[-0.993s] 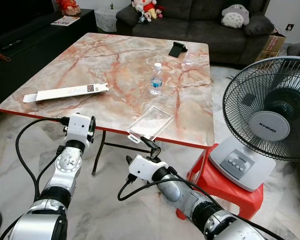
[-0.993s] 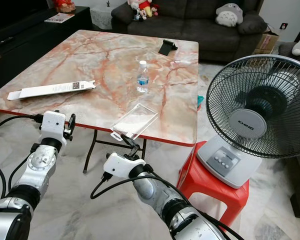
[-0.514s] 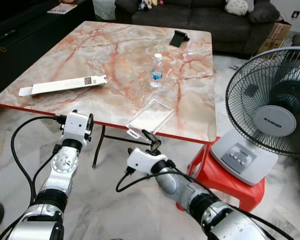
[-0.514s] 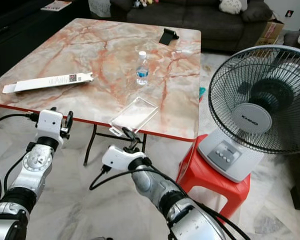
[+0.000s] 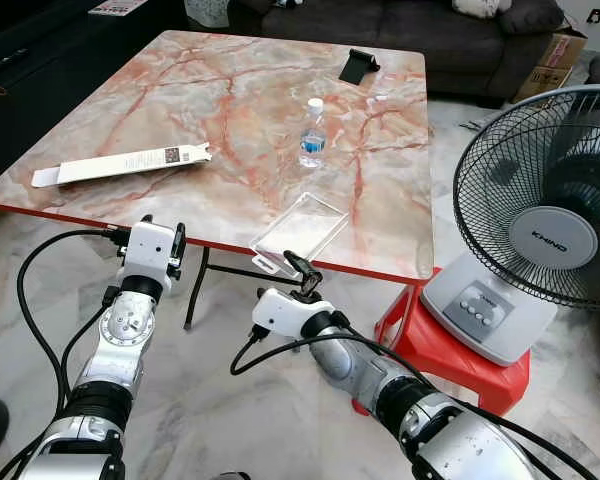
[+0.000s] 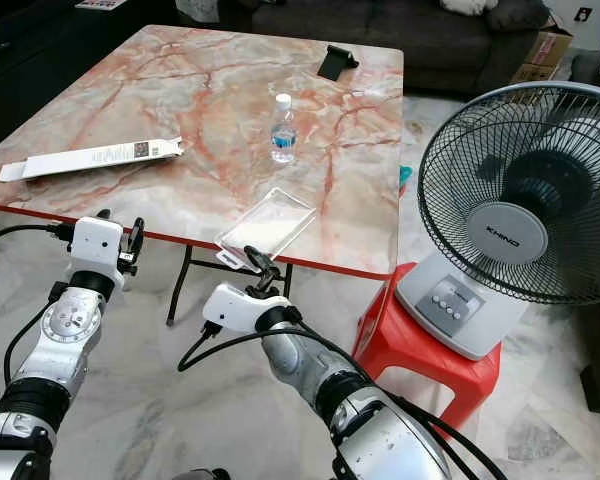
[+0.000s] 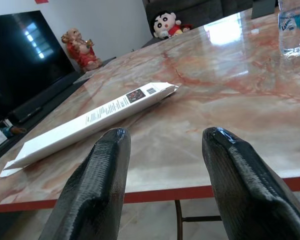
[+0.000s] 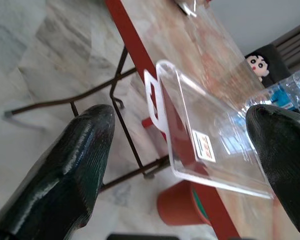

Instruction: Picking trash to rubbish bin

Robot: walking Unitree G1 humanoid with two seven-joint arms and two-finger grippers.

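- Marble-patterned, red-edged counter (image 5: 230,110) is standing on a pale marble floor (image 5: 210,400), with a dark sofa (image 5: 380,25) beyond its far edge.
- At 3 o'clock from the counter, a black fan (image 5: 540,210) is sitting on a red stool (image 5: 450,360).
- Clear plastic tray (image 5: 302,230) is lying at the counter's near edge, at about 5 o'clock on the surface, with its white tab hanging just over the red rim.
- White carton (image 5: 120,165), long and flat, is lying toward 9 o'clock on the counter, well apart from the tray.
- Water bottle (image 5: 312,133) is standing upright near the middle of the counter, at 12 o'clock from the tray.
- Small black stand (image 5: 356,67) is sitting near the far edge, toward 1 o'clock.
- Right gripper (image 5: 302,275) is hovering just below the tray's overhanging end; in the right wrist view its fingers (image 8: 75,165) are spread wide, with the tray between them but not touched, gripping nothing.
- Left gripper (image 7: 165,165) is hanging just short of the near edge at 7 o'clock, pointing at the carton; its fingers (image 7: 97,185) are parted and holding nothing.
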